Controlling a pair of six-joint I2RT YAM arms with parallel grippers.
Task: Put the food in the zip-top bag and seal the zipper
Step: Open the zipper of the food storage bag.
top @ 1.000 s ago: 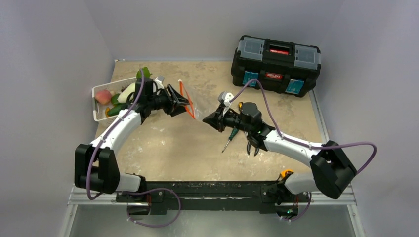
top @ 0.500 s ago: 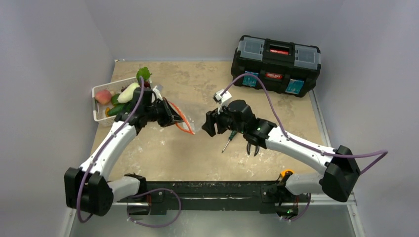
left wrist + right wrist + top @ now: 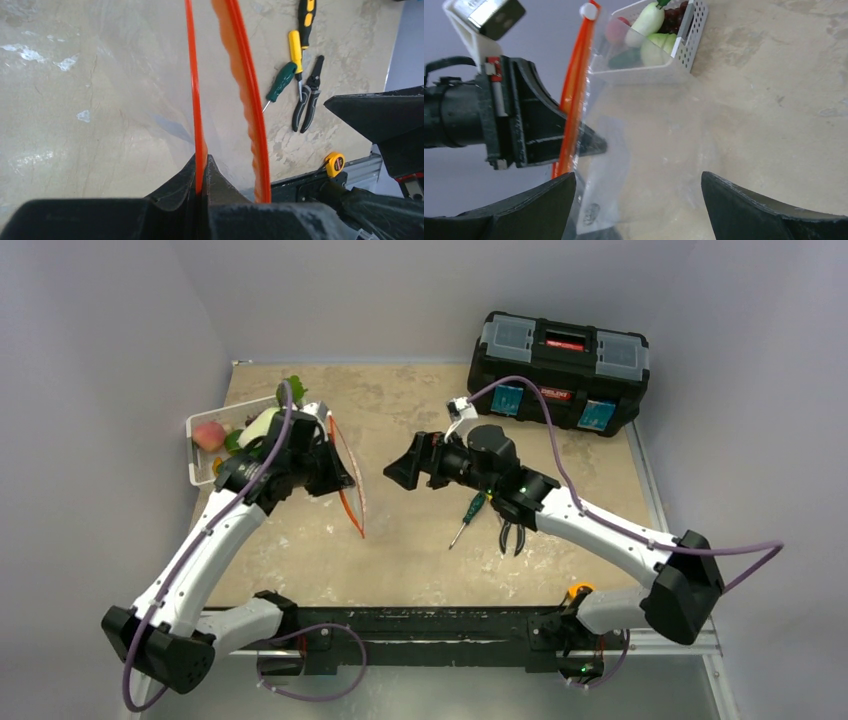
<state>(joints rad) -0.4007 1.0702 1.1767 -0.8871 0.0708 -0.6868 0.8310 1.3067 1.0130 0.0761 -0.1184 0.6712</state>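
Open room: bare table (image 3: 400,575) runs from the basket (image 3: 199,474) towards the near edge; the left wall stands just beside the basket.
Left gripper (image 3: 201,167): pinched tight on one lip of the zipper (image 3: 194,100), just right of the basket.
Right gripper (image 3: 402,468): spread wide and holding nothing, further right of the basket, facing the bag's clear side.
Zip-top bag (image 3: 649,150): clear and crinkly, held up by its mouth; the orange-red lips are parted.
Food: peach (image 3: 208,434), cucumber (image 3: 235,462) and cabbage (image 3: 292,388) lie in the basket.
In the way: green screwdriver (image 3: 468,512) and pliers (image 3: 512,537) lie well right of the basket, toolbox (image 3: 560,365) beyond.
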